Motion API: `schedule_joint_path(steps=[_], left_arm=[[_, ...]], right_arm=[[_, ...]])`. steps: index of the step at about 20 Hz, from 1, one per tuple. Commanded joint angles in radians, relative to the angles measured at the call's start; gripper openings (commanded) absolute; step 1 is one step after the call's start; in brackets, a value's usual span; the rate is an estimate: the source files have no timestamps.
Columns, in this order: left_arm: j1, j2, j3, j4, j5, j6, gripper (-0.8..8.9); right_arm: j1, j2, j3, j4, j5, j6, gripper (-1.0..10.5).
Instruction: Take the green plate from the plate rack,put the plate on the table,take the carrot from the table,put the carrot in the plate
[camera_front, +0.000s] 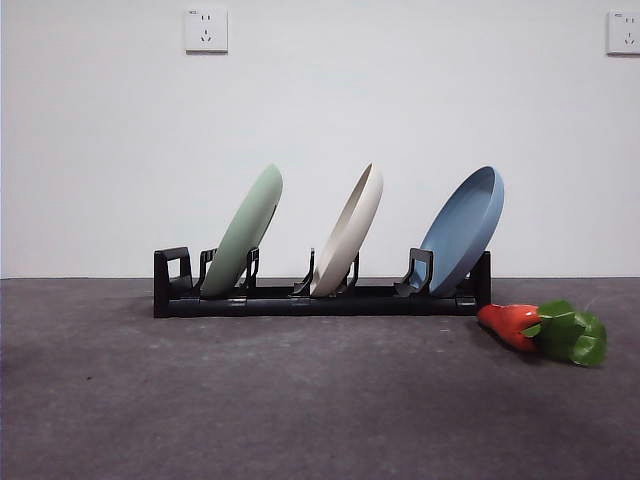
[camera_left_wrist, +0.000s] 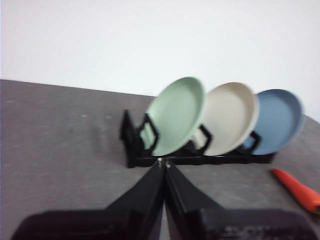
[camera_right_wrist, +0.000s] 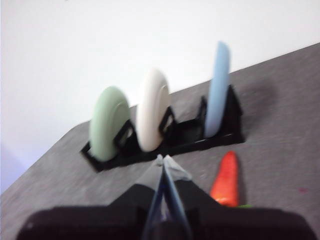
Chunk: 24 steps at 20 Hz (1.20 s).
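Note:
The green plate (camera_front: 245, 228) leans in the leftmost slot of the black plate rack (camera_front: 310, 298); it also shows in the left wrist view (camera_left_wrist: 177, 115) and right wrist view (camera_right_wrist: 108, 122). The carrot (camera_front: 540, 330) lies on the dark grey table (camera_front: 250, 400) to the right of the rack, leaves to the right; its orange body shows in the left wrist view (camera_left_wrist: 299, 189) and right wrist view (camera_right_wrist: 226, 179). My left gripper (camera_left_wrist: 163, 162) is shut and empty, back from the rack. My right gripper (camera_right_wrist: 163, 159) is shut and empty, back from the rack, beside the carrot. Neither arm shows in the front view.
A cream-white plate (camera_front: 350, 232) stands in the rack's middle slot and a blue plate (camera_front: 465, 230) in the right slot. A white wall with two sockets (camera_front: 206, 30) rises behind the table.

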Motion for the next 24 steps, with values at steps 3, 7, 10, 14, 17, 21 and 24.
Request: schedule_joint_path(steps=[3,7,10,14,17,21,24], left_arm=[[0.003,0.1,0.11,-0.061,0.088,0.022,-0.07],[0.003,0.188,0.204,-0.144,0.18,0.07,-0.07],[0.003,0.242,0.263,-0.205,0.242,0.108,-0.07],[0.003,0.303,0.329,-0.288,0.307,0.167,-0.07],[0.003,0.339,0.368,-0.349,0.35,0.209,-0.07],[0.002,0.37,0.395,-0.415,0.373,0.249,-0.07],[0.003,0.371,0.396,-0.42,0.369,0.246,0.58]], right_arm=[[0.002,0.125,0.14,-0.103,-0.098,-0.106,-0.1],[0.003,0.253,0.288,-0.278,-0.124,-0.229,-0.1],[0.003,0.343,0.403,-0.423,-0.123,-0.344,-0.1],[0.003,0.455,0.542,-0.594,-0.123,-0.463,-0.1],[0.003,0.527,0.631,-0.71,-0.124,-0.522,-0.1],[0.003,0.6,0.706,-0.83,-0.124,-0.563,-0.1],[0.003,0.613,0.707,-0.829,-0.121,-0.56,0.2]])
